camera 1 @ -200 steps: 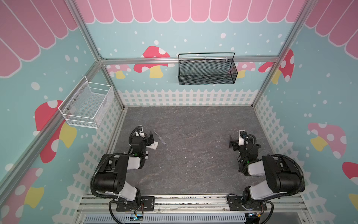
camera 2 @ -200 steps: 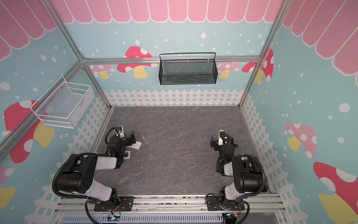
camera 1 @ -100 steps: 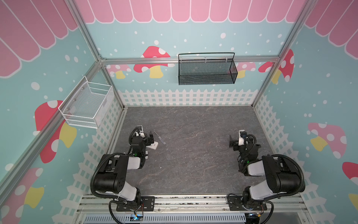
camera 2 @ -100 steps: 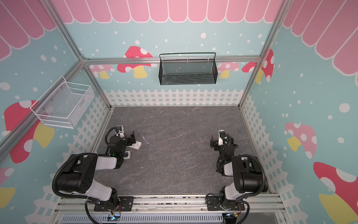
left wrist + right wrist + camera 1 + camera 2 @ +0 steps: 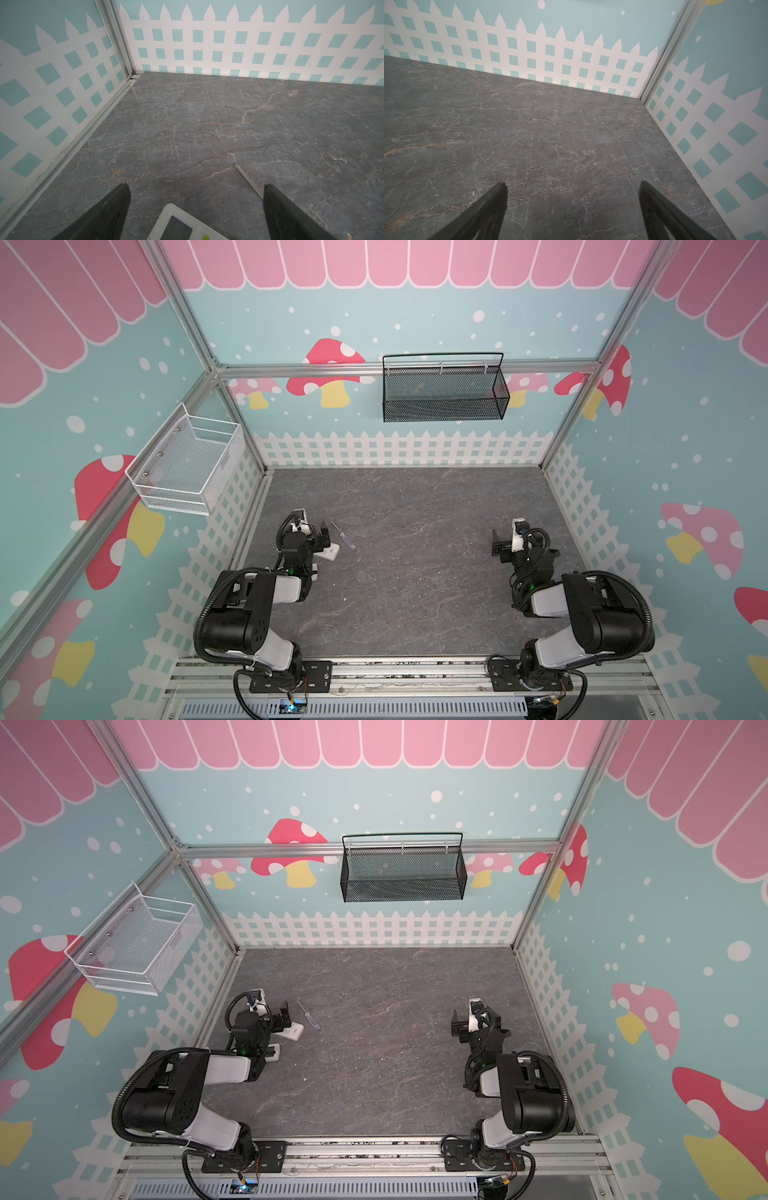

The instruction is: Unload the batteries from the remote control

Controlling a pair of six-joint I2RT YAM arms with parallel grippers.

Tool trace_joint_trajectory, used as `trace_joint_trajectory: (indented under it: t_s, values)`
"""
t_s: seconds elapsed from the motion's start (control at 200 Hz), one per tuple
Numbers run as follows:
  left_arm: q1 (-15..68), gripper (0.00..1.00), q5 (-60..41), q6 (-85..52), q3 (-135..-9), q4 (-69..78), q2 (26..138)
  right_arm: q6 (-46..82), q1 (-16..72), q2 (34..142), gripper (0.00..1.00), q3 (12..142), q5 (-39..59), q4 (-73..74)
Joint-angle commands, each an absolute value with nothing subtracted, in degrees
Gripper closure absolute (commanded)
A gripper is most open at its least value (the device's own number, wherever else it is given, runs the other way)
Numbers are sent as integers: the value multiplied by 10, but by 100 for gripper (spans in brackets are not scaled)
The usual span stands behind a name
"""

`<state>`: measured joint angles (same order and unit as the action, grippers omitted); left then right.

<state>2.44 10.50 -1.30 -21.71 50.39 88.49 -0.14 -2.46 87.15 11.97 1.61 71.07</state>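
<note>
My top views both look steeply down from high over the near edge, sharing the whole table. My wrist cameras sit low and close, facing the far wall past my left gripper and right gripper.

Two remote controls lie at the desk's left side, under the left tool. The screwdriver lies just right of them.

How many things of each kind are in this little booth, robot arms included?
Robot arms: 2, one on the left, one on the right
Baskets on the walls: 2, one white, one black
Remotes: 2, partly hidden under the left arm
Screwdriver: 1
Total: 7
</note>
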Motion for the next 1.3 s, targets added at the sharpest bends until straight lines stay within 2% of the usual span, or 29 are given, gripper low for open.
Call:
trace_joint_trajectory:
  t_s: [0.0, 0.45, 0.54, 0.655, 0.79, 0.871, 0.936, 0.971, 1.056, 1.186, 1.296]
  values:
    - [25, 0, 108, -22, -228, 504, 881, 0, -22, 870, 1, 124, 22, 729]
    - [29, 0, 100, -15, -227, 506, 882, -2, -21, 870, 1, 125, 22, 728]
    - [28, 0, 83, -9, -213, 507, 848, -14, -19, 850, 1, 119, 51, 733]
    - [30, 0, 73, -3, -230, 421, 779, -3, -16, 730, 1, 158, 56, 557]
    - [33, 0, 63, 12, -267, 333, 739, -1, -16, 649, 1, 147, 113, 551]
    - [35, 0, 73, 12, -325, 206, 716, 54, -17, 627, 1, 156, 129, 531]
    - [34, 0, 82, -3, -402, 60, 709, 174, -17, 631, 1, 179, 78, 484]
    - [33, 0, 77, -8, -437, -2, 707, 207, -17, 645, 1, 204, 84, 456]
    - [33, 0, 77, -36, -495, -113, 680, 194, -3, 700, 1, 291, 171, 375]
    - [28, 0, 74, -94, -525, -200, 639, 157, 103, 762, 1, 390, 115, 283]
    - [-25, 0, -45, -132, -514, -211, 627, 146, 190, 804, 1, 424, 79, 287]
